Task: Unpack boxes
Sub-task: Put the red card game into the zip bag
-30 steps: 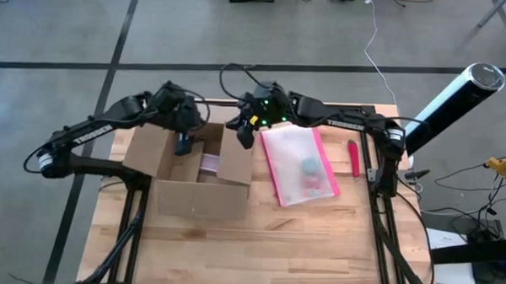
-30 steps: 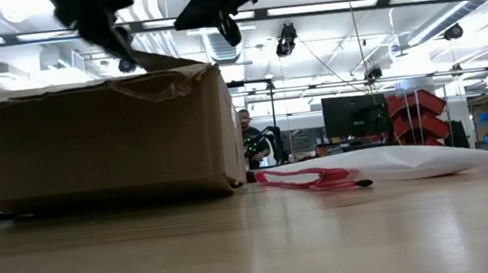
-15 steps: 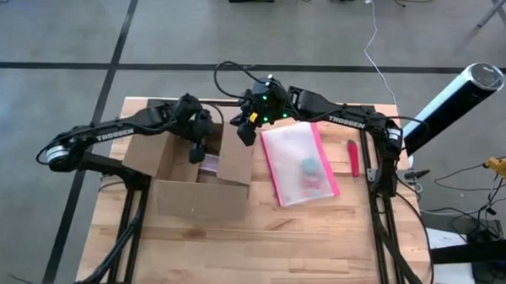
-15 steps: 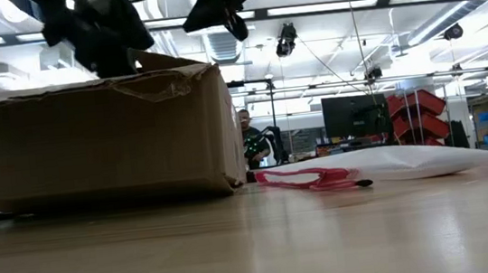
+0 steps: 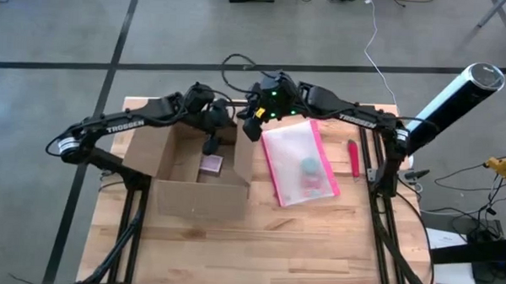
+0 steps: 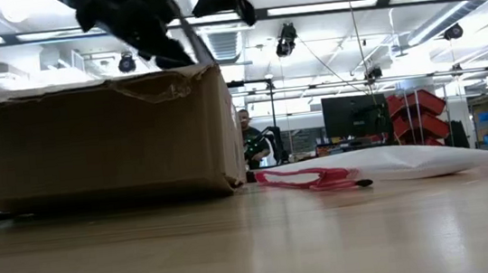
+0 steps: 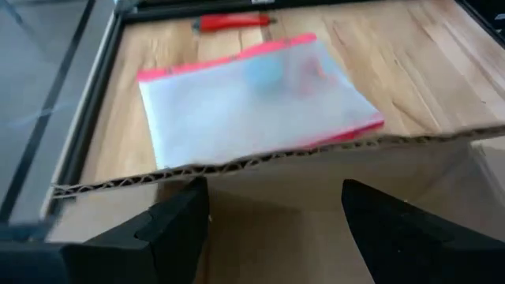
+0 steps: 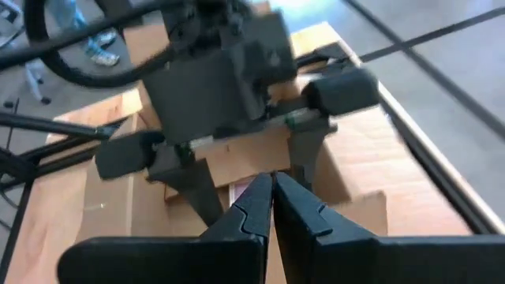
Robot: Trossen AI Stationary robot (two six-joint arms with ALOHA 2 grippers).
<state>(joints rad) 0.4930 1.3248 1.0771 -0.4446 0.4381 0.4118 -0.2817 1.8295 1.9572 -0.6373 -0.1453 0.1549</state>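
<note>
The open brown corrugated cardboard box [image 5: 197,170] sits on the left half of the pale wooden slat table [image 5: 258,252], its right flap standing up, with 1 small pinkish flat item [image 5: 212,164] lying on its floor. In the low view the box [image 6: 90,139] fills the left side, resting flat on the tabletop.

The left arm reaches in from the table's left edge, and the left gripper [image 5: 211,142] hangs over the box's far right part, above the opening. In its wrist view the 2 dark fingers [image 7: 170,229] stand wide apart with nothing between them, just inside the box's corrugated wall edge [image 7: 276,158].

The right arm stretches across from the right side of the table, and the right gripper [image 5: 253,128] hovers just beside the left one, above the box's far right corner. In its own wrist view its 2 fingertips [image 8: 272,189] are pressed together, holding nothing, with the left arm's wrist directly beyond them.

To the right of the box, lying flat on the table and apart from it, is a pink-edged translucent zip pouch [image 5: 300,165] with something pale blue-green showing inside. Farther right, near the table's right edge, lies a slim red tool [image 5: 353,157].

In the low view, a person [image 6: 249,140] is visible in the room behind the table.
</note>
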